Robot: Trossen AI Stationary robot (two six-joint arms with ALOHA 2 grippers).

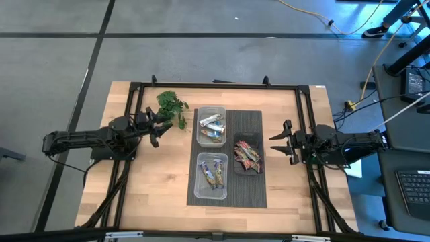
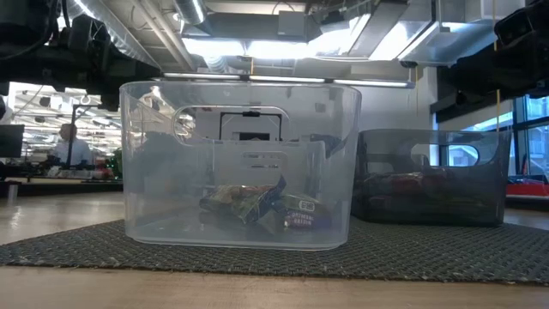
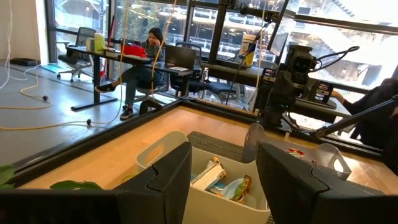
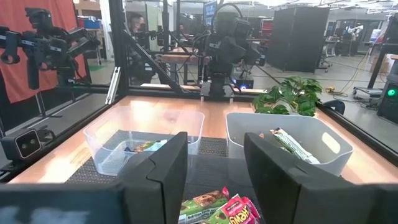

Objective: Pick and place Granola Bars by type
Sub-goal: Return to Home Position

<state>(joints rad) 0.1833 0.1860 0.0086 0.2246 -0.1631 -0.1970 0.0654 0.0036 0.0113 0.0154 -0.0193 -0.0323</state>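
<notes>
All bars (image 1: 211, 126) are judged sorted into three bins (image 1: 196, 183) at frame centre, none seen loose on the counter (image 1: 148, 191), while jaws of left arm (image 1: 101, 140) and right arm (image 1: 346, 143) are held apart, empty.

Granola Bars (image 1: 247, 154) lettering unreadable, dark bin (image 2: 467, 163) murky

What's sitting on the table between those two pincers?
Seen from above, between the left pincer and right pincer lies a dark mat holding three tubs of granola bars.
</notes>
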